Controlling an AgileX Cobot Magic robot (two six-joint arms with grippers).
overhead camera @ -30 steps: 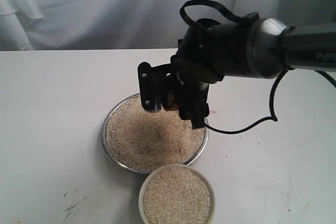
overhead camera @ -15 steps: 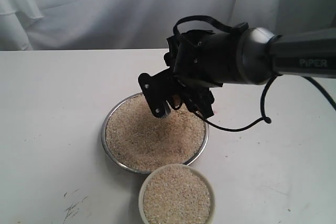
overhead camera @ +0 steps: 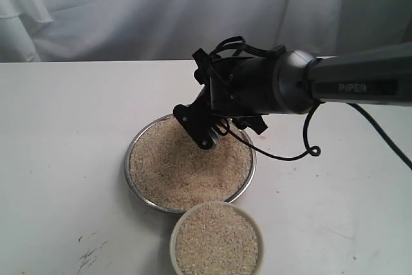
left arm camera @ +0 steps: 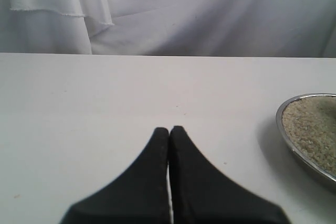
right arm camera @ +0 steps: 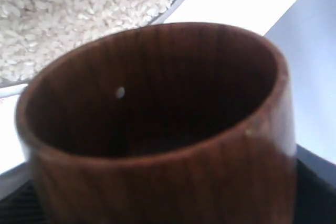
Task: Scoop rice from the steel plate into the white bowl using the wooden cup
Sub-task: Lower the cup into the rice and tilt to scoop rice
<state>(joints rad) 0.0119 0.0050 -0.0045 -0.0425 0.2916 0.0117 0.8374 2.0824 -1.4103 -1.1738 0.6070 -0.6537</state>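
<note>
- Right now the right gripper is grasping the wooden cup, with its jaws spread wide around the cup's sides, and is hanging low over the far part of the steel plate.
- The cup is showing a dark inside, empty except for one grain clinging to its wall.
- Rice is lying across the plate in a broad, shallow layer that is reaching the rim.
- The white bowl is sitting just beside the plate's near edge, and it is holding rice almost to its own rim.
- The left gripper is sitting clenched, tips pressed together with nothing between them, over the table off to one side of the plate.
</note>
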